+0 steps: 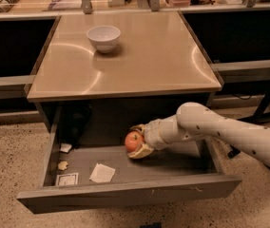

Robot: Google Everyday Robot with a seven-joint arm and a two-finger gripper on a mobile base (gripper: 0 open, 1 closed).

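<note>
While inside grey drawer (125, 194), tool (137, 143) around apple (132, 140).

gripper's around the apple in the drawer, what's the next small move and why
Probably open the gripper further to let go of the apple rather than lifting. It is opening around the apple, low inside the drawer, and the tabletop edge overhangs just above, so a straight lift would likely hit it.
</note>
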